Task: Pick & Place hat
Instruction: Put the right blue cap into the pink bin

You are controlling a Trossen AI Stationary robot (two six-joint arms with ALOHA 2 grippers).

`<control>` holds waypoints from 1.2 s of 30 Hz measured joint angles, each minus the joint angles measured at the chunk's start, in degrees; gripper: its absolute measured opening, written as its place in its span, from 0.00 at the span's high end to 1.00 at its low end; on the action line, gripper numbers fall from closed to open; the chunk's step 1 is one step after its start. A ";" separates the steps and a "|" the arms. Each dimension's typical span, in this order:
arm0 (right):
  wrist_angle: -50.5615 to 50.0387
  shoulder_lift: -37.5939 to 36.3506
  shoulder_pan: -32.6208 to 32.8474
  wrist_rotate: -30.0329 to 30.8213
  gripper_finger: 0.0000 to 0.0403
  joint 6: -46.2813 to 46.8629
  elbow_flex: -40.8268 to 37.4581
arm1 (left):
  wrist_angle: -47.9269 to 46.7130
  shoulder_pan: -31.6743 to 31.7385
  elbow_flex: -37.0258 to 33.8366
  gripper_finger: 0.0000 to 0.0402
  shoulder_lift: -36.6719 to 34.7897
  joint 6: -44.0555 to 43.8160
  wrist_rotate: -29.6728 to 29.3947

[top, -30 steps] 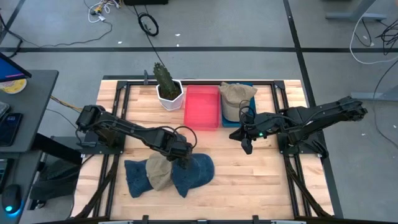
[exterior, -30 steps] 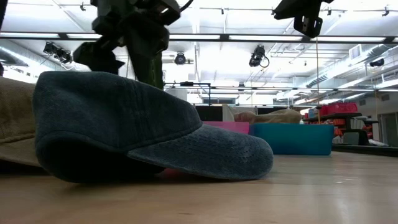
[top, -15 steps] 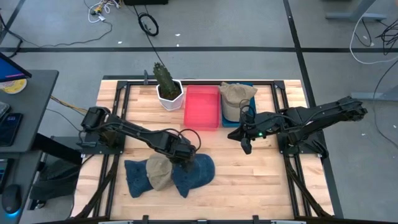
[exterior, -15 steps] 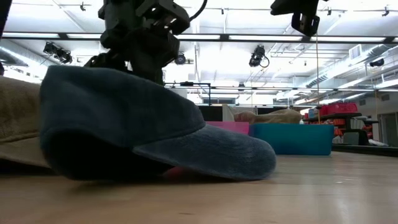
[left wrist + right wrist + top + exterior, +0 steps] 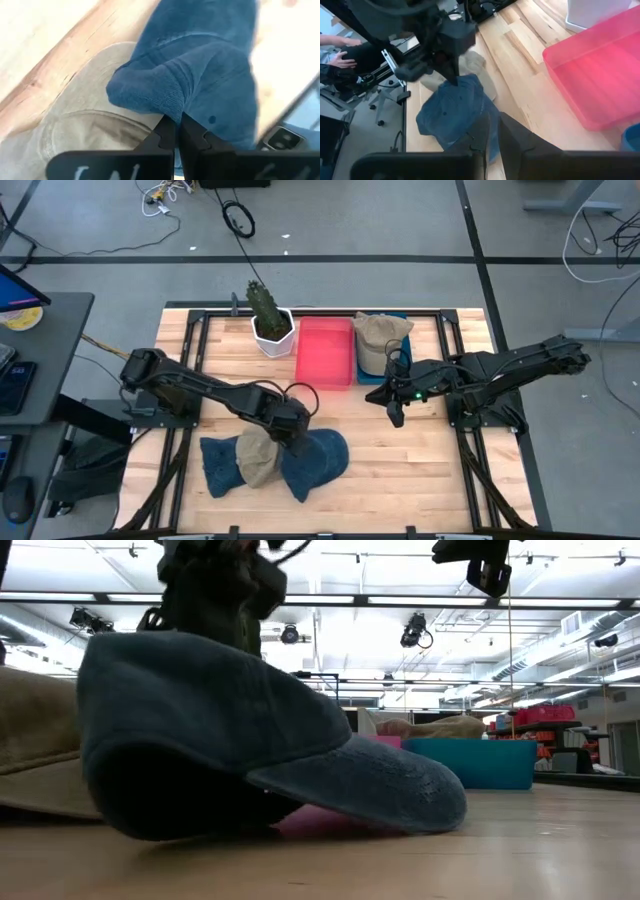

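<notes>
Toward six o'clock on your table [image 5: 400, 470], your left gripper [image 5: 292, 442] pinches the blue hat's [image 5: 318, 458] crown fold to lift it, while your right gripper [image 5: 397, 416] waits clenched at three o'clock.

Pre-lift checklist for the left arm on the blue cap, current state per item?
1. Left gripper pinching fabric of the blue cap: ok, its fingers are closed on a fold of the crown in the left wrist view.
2. Only one hat in the pinch: ok, the tan cap lies beside the fold, not in it.
3. Blue cap free of the table: not ok, its brim rests on the wood in the low view.
4. Red bin free to receive: ok, nothing shows in it.
5. Blue bin: not ok, another tan hat fills it.
6. Right gripper out of the path: ok, it hangs over bare table near the blue bin.
</notes>
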 joint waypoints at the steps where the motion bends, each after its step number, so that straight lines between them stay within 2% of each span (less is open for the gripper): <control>1: 0.05 0.00 0.00 0.00 0.90 -0.04 0.00 | 0.09 0.00 0.00 0.99 -1.02 0.95 0.02; 8: -0.04 0.00 -0.04 0.11 0.90 -0.32 0.00 | 4.22 0.00 0.00 0.99 -9.12 11.99 0.14; 14: -0.28 0.00 -0.39 3.08 0.89 -0.81 0.00 | 9.16 0.28 0.00 0.99 -15.56 16.72 -0.05; 18: 0.04 0.00 -0.86 3.30 0.82 -1.16 0.00 | 14.06 0.62 0.02 0.99 -19.27 20.68 -0.05; 23: 0.97 0.00 -2.05 2.44 0.69 -1.46 0.00 | 21.16 1.10 0.03 0.99 -23.36 25.12 0.02; 25: 1.31 0.00 -3.07 -0.20 0.63 -1.46 0.00 | 24.32 1.40 0.08 0.99 -24.70 26.54 0.07; 29: 2.23 0.00 -6.90 -10.01 0.54 0.20 0.00 | 29.91 1.53 0.09 0.99 -26.79 31.90 -0.01; 36: 10.73 0.21 -14.54 -19.40 0.46 0.69 0.00 | 32.89 1.89 0.07 0.99 -28.44 38.33 0.00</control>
